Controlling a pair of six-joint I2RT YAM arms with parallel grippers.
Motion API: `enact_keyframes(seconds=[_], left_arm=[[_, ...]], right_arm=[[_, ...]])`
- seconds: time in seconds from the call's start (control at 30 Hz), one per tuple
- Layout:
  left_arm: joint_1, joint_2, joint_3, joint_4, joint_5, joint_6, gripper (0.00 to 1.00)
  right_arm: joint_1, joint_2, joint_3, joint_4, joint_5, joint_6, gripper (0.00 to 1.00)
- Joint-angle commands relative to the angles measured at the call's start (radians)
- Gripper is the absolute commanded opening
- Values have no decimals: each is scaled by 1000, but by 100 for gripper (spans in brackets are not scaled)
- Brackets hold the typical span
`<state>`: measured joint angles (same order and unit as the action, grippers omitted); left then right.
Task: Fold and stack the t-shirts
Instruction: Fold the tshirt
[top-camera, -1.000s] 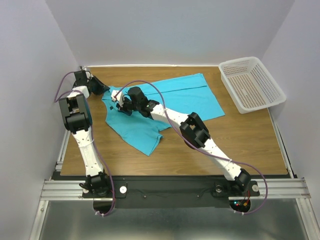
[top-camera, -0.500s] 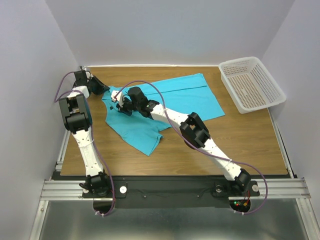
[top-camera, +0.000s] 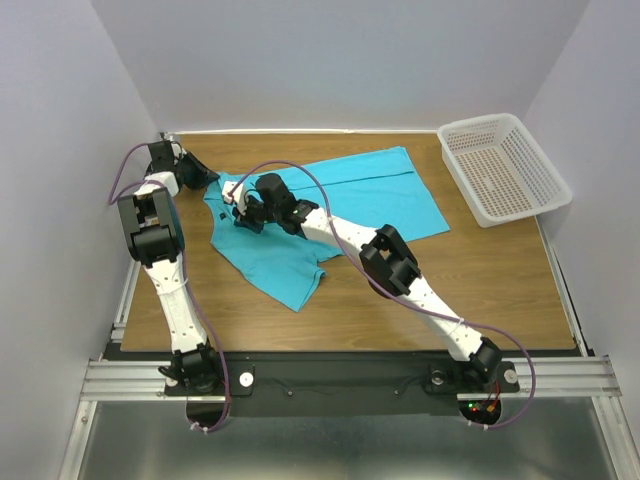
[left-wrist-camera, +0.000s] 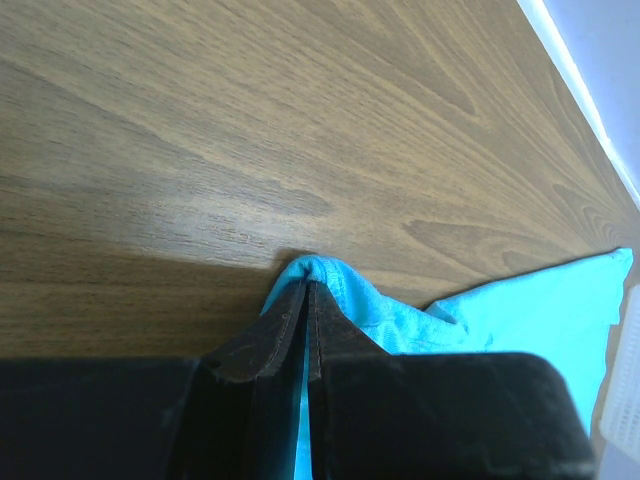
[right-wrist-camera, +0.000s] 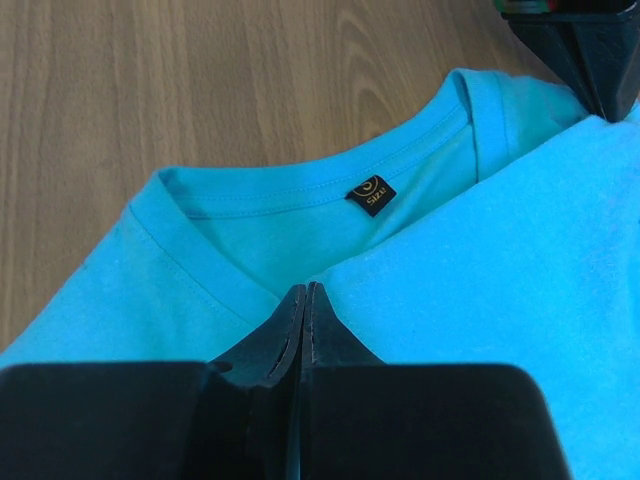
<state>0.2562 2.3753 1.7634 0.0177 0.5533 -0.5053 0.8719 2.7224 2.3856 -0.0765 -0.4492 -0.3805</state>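
Top external view: t-shirt (top-camera: 380, 190) lies spread, upper centre of frame.
Left gripper (left-wrist-camera: 308, 287): clamped on its edge.
Right gripper (right-wrist-camera: 304, 292): together, below the neck label (right-wrist-camera: 371, 193).
Handling: we judge it soft, light; pinch hems, shoulders.

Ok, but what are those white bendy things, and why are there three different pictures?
Those are robot arms, a left arm and a right arm, bolted to a table. One picture looks down from above; the other two come from a camera on each wrist. A blue t-shirt lies on the table, a white basket at the far right. The black pincers are end effectors. The left end effector is shut on a bunched bit of t-shirt. The right end effector is shut at the neck opening, near the dark label, and seems to pinch the fabric.
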Motion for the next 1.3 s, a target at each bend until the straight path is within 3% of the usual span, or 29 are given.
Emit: enact_keyframes(seconds=[0.0,0.4,0.83,0.93,1.0,1.2,1.23,1.27], left_arm=[[0,22,34,-16,-4,25,17],[2,25,41,-41,-9,34,17],[11,-17,41,-52,-33,73,17],[12,-65,19,-30,-32,77,19],[15,-109,-5,-22,-36,74,29],[28,-221,-67,42,-52,74,38],[28,-234,-76,45,-58,79,39],[31,-247,-94,50,-76,85,40]], right_arm=[[9,-90,57,1,-60,26,1],[9,-116,18,-104,-101,-67,1],[9,-118,4,-134,-25,-112,1],[10,-101,20,-134,-14,-104,1],[10,-96,23,-134,-16,-104,1],[9,-105,23,-134,-63,-86,15],[9,-107,26,-134,-66,-83,20],[9,-108,32,-134,-69,-75,33]])
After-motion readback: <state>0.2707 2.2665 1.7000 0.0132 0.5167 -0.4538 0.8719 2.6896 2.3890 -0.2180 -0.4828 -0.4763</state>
